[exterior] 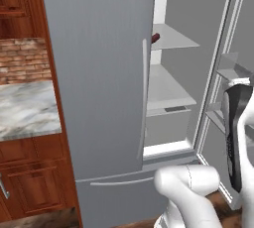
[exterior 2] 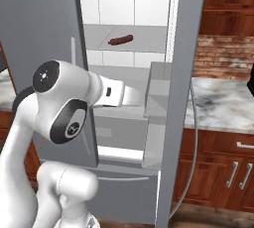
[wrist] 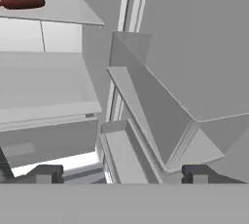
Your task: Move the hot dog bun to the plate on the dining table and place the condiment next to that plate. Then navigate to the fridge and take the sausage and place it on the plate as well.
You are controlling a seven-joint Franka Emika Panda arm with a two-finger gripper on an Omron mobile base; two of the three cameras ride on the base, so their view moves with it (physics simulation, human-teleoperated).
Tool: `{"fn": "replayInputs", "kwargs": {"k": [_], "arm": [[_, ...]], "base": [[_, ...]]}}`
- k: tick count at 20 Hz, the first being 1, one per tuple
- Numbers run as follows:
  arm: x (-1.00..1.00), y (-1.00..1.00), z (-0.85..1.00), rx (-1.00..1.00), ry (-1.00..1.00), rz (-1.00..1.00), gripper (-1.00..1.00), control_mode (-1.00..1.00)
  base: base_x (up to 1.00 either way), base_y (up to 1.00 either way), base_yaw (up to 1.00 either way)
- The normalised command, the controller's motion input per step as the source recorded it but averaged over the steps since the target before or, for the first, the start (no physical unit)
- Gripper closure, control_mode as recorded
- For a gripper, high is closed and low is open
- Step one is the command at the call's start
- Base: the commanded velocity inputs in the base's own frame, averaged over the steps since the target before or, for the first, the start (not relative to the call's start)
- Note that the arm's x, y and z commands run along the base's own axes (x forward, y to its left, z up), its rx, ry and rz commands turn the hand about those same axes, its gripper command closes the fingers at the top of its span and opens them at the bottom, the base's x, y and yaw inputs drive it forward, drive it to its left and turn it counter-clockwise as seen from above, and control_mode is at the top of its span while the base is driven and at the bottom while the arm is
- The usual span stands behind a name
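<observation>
I can read no text, label, brand, number or sign; the fridge (exterior: pixel 99 73) door and its white shelves are plain; the sausage (exterior 2: pixel 120 40) bears no marking; the marble counter (exterior 2: pixel 223 103) and the wood cabinets (exterior 2: pixel 218 167) are unlettered; the round emblem on the arm joint is not legible.

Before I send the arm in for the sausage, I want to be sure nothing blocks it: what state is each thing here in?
fridge: left door shut, right door swung open, bottom drawer shut.
sausage: lying flat on an upper fridge shelf, untouched.
gripper: open, empty, in front of the fridge opening, below the sausage's shelf.
</observation>
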Motion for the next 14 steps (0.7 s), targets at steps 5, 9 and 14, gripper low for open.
{"fn": "replayInputs", "kwargs": {"k": [5, 9, 14], "arm": [[-0.04, 0.98, 0.49, 0.10, 0.00, 0.24, -1.00, -1.00], [0.00, 0.53, 0.12, 0.28, 0.00, 0.25, -1.00, -1.00], [0.00, 0.53, -0.17, 0.13, 0.00, 0.12, -1.00, -1.00]], "base": [[0.00, 0.00, 0.00], [0.00, 0.00, 0.00], [0.00, 0.00, 0.00]]}}
